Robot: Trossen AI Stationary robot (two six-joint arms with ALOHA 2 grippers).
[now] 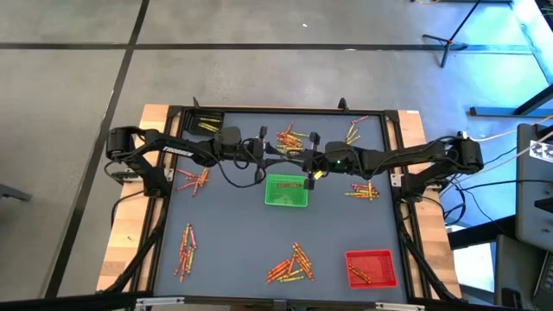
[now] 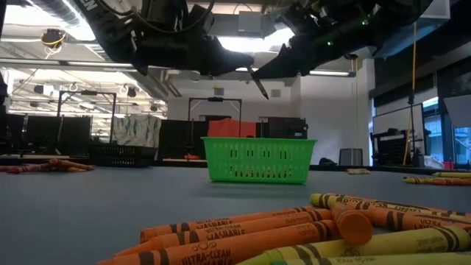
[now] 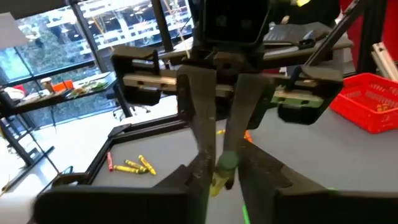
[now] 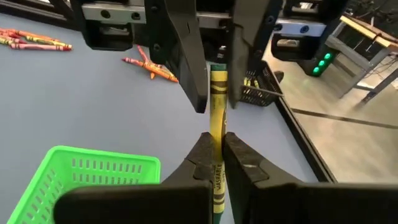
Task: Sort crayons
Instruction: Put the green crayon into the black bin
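Note:
Above the green tray [image 1: 286, 192] my two grippers meet tip to tip, both about level. My right gripper [image 4: 217, 146] is shut on a yellow crayon [image 4: 217, 118]. My left gripper [image 4: 217, 102] faces it, one finger close on each side of the crayon's free end [image 4: 217, 78], with a thin gap still showing. In the left wrist view that end [image 3: 227, 163] faces the camera. Many other crayons lie in loose heaps on the grey table, for instance at the far middle [image 1: 292, 138] and the near middle [image 1: 292, 266]. My right gripper pinches the yellow crayon around its middle [image 4: 217, 163] between its two fingers. The fingers come about level from the table's right. The crayon runs lengthwise between them and sticks out past their tips. It is lifted clear, above the green tray.
A red tray [image 1: 371, 268] holding a few crayons stands at the near right. More crayon heaps lie at the left [image 1: 194, 180], near left [image 1: 186, 250], right [image 1: 363, 190] and far corners [image 1: 207, 123]. A black frame [image 1: 164, 216] rims the table.

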